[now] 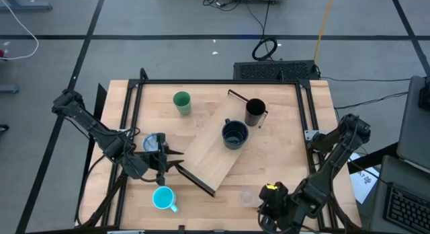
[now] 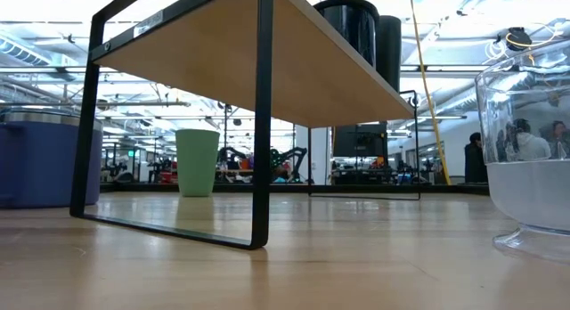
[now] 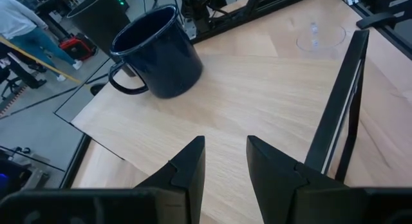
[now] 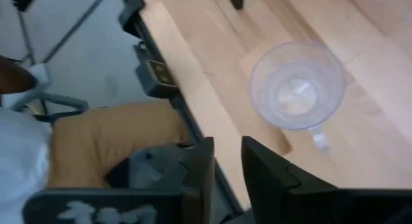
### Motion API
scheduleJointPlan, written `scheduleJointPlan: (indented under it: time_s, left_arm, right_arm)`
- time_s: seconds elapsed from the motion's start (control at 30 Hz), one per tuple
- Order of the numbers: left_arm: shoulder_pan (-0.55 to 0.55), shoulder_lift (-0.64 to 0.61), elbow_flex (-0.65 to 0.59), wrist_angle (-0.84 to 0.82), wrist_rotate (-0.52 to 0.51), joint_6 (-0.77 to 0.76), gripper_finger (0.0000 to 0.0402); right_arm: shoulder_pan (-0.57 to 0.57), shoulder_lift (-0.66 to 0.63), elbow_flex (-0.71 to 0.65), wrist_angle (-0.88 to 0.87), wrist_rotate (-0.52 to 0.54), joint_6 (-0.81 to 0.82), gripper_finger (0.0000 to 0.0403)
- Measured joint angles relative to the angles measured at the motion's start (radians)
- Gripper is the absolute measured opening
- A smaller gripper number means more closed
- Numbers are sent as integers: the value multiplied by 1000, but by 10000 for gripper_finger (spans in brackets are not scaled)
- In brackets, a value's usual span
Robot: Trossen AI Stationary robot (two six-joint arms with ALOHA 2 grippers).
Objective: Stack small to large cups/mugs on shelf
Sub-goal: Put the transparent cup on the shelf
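Observation:
The light-wood shelf [image 1: 213, 153] lies slantwise across the table's middle, standing on its dark end brackets [image 2: 260, 123]. On it stand the wide black mug [image 1: 234, 134] and the tall black cup [image 1: 255, 113]. The green tumbler [image 1: 182, 101] stands at the far side of the table, the cyan mug [image 1: 163, 198] at the near left and the blue-purple mug [image 1: 154, 141] beside my left arm. The tiny clear cup [image 4: 296, 85] stands upright near the front edge. My left gripper [image 3: 225, 163] hovers open over the shelf's near-left end. My right gripper [image 4: 226, 166] is open a little, just short of the clear cup and above it.
A black metal frame [image 1: 306, 120] borders the tabletop on its sides. Bare wood lies between the shelf and the table's right edge. A keyboard [image 1: 275, 70] sits beyond the far edge. People and shop equipment show in the room behind.

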Motion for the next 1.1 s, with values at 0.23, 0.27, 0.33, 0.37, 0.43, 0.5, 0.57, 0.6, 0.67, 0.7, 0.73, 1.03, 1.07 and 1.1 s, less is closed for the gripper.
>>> scheduleJointPlan:
  time_s: [0.23,0.27,0.33,0.37,0.43,0.5,0.57,0.6,0.67,0.7,0.73,1.03,1.07,1.1]
  left_arm:
    - [4,0,0,13,0,0,118]
    - [4,0,0,15,0,0,117]
    - [4,0,0,15,1,2,117]
    - [4,0,0,15,1,5,118]
    - [4,0,0,14,1,5,117]
    - [4,0,0,11,1,5,117]
    - [4,0,0,7,1,6,117]
    - [4,0,0,7,1,5,117]
    - [4,0,0,3,1,6,117]
    - [4,0,0,2,1,8,117]
    - [4,0,0,2,1,7,117]
    - [4,0,0,3,0,11,117]
    - [4,0,0,5,1,11,117]
    - [4,0,0,8,1,12,117]
  right_arm:
    - [0,17,0,-98,0,-5,160]
    - [1,18,0,-115,0,-14,174]
    - [2,20,0,-139,1,-49,198]
    - [2,21,0,-145,1,-72,207]
    - [2,22,-10,-155,4,-108,220]
    - [2,22,-32,-151,6,-122,225]
    - [2,22,-54,-148,4,-138,226]
    - [2,22,-66,-139,3,-151,226]
    - [2,22,-95,-105,3,-174,224]
    - [2,22,-110,-91,2,-183,223]
    - [2,23,-120,-84,2,-190,221]
    - [-6,22,-215,41,2,-193,220]
    - [-8,22,-230,58,1,-194,220]
    - [-8,22,-243,72,1,-194,219]
